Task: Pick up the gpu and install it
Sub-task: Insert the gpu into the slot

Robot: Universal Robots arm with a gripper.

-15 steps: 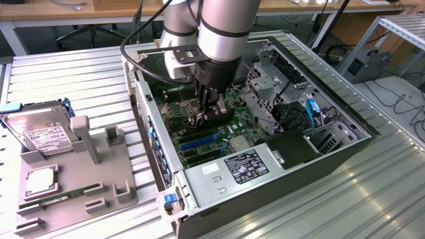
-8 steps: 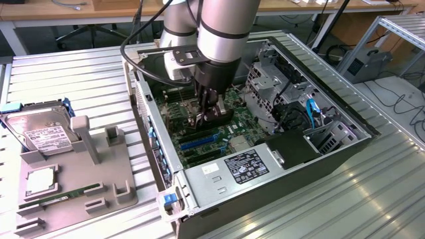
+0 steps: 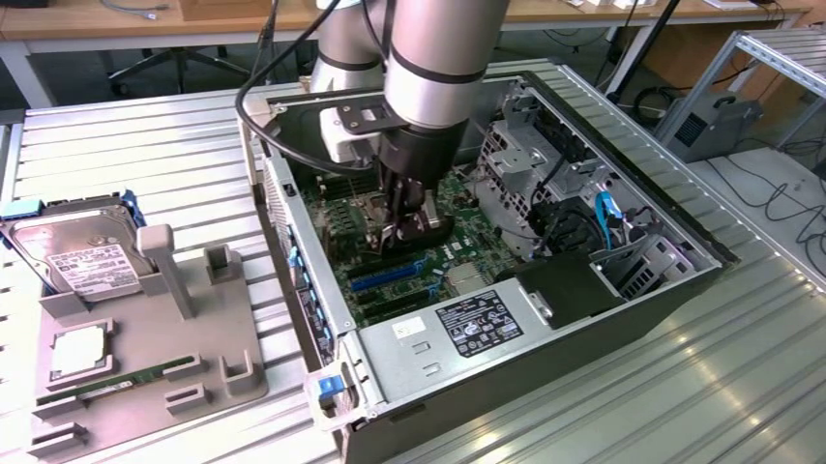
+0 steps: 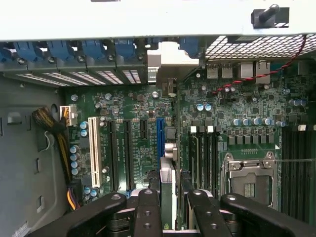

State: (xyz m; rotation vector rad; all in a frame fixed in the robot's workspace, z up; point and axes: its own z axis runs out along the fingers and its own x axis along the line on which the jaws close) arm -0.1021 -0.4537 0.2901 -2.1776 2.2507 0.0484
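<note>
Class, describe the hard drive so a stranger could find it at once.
Find the open case mid-scene. On the exterior view's left of it lies a grey tray, and the hard drive sits at its far end. It is boxy, silver and white-labelled; the memory stick is thin and green.

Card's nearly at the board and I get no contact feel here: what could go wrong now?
1. The gpu, held edge-on in the gripper, looks slightly off the blue slot's line; pressing down misaligned could jam it.
2. Its end nearest the open rear bay may catch on the case wall.
3. The memory slots sit close beside; a finger could strike them.
</note>
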